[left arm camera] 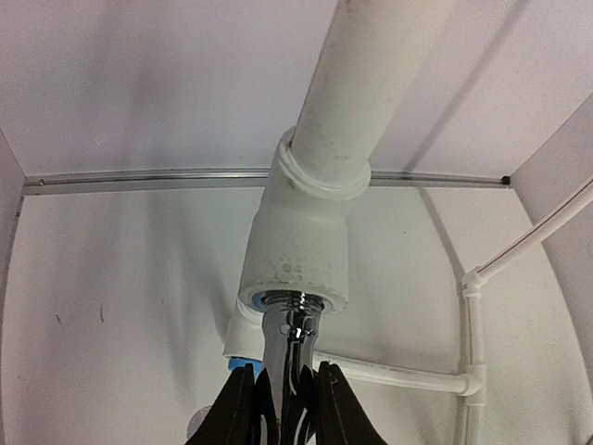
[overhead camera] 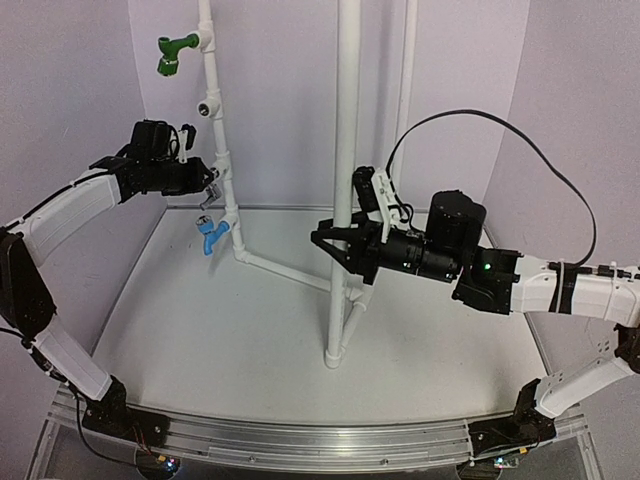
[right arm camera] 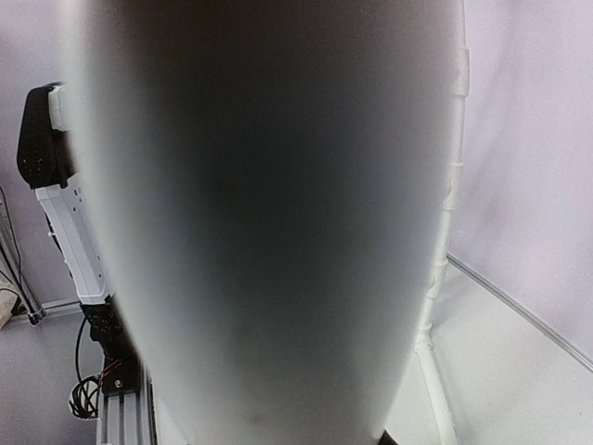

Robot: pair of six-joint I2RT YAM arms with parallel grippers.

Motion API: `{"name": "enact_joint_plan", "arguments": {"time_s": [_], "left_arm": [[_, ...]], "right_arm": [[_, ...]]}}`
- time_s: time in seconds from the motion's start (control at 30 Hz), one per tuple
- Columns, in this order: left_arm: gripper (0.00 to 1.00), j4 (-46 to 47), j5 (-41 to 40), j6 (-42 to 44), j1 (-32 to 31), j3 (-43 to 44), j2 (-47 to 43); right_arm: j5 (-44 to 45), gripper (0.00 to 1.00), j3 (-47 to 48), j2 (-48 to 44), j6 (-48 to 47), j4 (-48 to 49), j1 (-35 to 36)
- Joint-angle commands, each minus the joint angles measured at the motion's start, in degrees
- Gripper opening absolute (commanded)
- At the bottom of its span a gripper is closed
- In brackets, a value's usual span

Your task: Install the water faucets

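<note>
The shiny chrome faucet (left arm camera: pixel 289 348) is held in my left gripper (left arm camera: pixel 285 394), which is shut on it. Its threaded end sits in the mouth of a white tee fitting (left arm camera: pixel 298 250) on the thin pipe. In the top view my left gripper (overhead camera: pixel 208 187) is at that fitting (overhead camera: pixel 221 165). The blue faucet (overhead camera: pixel 210 236) sits in the fitting just below; only its blue edge (left arm camera: pixel 242 362) shows in the left wrist view. My right gripper (overhead camera: pixel 345 252) is closed around the thick upright white pipe (overhead camera: pixel 346 150). That pipe (right arm camera: pixel 269 232) fills the right wrist view and hides the fingers.
A green faucet (overhead camera: pixel 172 53) is fitted high on the thin pipe. An empty tee fitting (overhead camera: pixel 208 106) is below it. A slanted pipe (overhead camera: pixel 285 270) runs from the thin pipe to the thick one. Lilac walls close in the back and both sides.
</note>
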Motion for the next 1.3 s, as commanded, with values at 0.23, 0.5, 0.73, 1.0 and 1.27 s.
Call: {"name": "enact_joint_plan", "arguments": {"time_s": [0.23,0.5,0.73,1.0,1.27], "left_arm": [[0.09,-7.7,-28.1,21.3,-6.8,3.1,2.4],[0.06,0.5,-33.8,24.0,-8.5,-3.0,-1.7],[0.51,-0.1,-19.3,11.4,-6.3,-4.9,-6.3],[0.90,3.6,10.9,-5.8,6.9,-9.1,-15.2],[0.98,9.6,20.5,-10.8,7.1,-12.3,-16.8]], "right_arm": [[-6.6,0.00,2.6,0.7,11.7,0.5,2.4],[-6.4,0.00,2.4,0.5,11.8,0.4,2.4],[-6.4,0.00,2.4,0.8,11.7,0.5,2.5],[-6.3,0.00,2.1,0.3,11.5,0.5,2.6],[-7.1,0.00,2.7,1.0,11.5,0.6,2.6]]}}
